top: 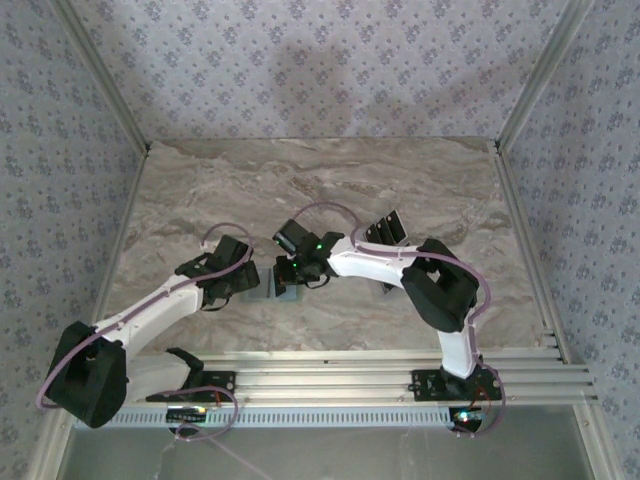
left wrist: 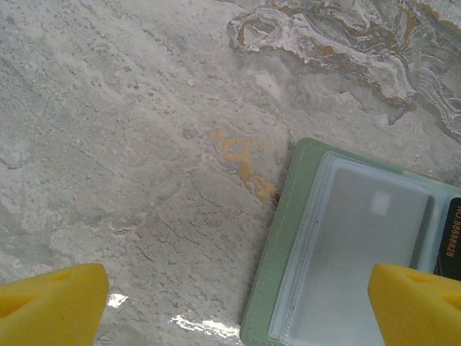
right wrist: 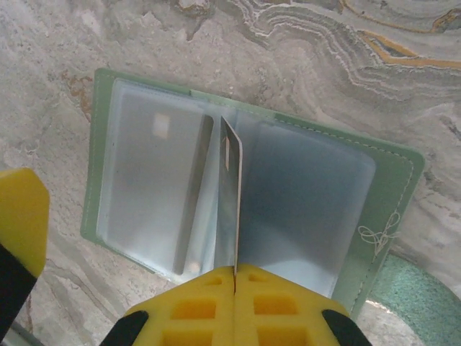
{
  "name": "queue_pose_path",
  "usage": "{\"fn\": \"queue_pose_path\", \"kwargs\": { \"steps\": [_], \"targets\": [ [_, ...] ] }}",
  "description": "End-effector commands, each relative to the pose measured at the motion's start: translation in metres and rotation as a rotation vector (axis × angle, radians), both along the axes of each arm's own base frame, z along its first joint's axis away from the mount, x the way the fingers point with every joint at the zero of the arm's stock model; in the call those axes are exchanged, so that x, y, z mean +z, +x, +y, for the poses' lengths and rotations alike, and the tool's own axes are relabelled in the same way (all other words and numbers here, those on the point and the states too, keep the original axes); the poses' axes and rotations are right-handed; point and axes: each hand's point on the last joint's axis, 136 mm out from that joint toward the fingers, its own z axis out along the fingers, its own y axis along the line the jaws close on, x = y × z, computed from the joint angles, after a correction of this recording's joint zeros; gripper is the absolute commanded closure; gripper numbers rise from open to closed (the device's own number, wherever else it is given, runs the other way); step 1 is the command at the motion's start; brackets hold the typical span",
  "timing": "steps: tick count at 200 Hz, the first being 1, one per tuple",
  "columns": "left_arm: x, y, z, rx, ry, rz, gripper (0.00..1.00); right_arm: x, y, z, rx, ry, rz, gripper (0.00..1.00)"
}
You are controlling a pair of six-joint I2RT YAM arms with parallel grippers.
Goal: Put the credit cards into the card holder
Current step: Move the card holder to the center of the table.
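Observation:
The sage-green card holder point(right wrist: 389, 194) lies open on the marble table, its clear grey pockets facing up. My right gripper point(right wrist: 234, 277) is shut on one dark credit card point(right wrist: 231, 194), held edge-on and upright over the holder's middle fold. In the top view the right gripper point(top: 293, 272) hangs over the holder point(top: 284, 294), which it partly hides. More black credit cards point(top: 386, 228) lie behind the right arm. My left gripper point(left wrist: 238, 306) stands open with its yellow fingertips point(left wrist: 50, 303) wide apart, low over the holder's left edge point(left wrist: 288, 238). It sits left of the holder in the top view point(top: 238, 276).
The marble table point(top: 320, 180) stretches free toward the back wall. Metal frame rails point(top: 380, 375) run along the near edge. One of the left gripper's yellow fingers point(right wrist: 21, 216) shows beside the holder. A pale green rounded object point(right wrist: 414, 299) lies by the holder's corner.

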Motion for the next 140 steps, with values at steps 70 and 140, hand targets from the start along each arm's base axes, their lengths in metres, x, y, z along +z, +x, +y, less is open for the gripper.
{"fn": "queue_pose_path", "kwargs": {
  "steps": [70,140],
  "targets": [
    [0.007,0.006,-0.009,-0.008,-0.01,-0.02,0.06,-0.029,0.008,-0.056,-0.052,-0.166,0.006,1.0],
    [0.008,0.006,-0.018,-0.035,-0.023,-0.02,0.06,-0.027,0.028,-0.095,-0.067,-0.199,0.011,1.0]
  ]
}}
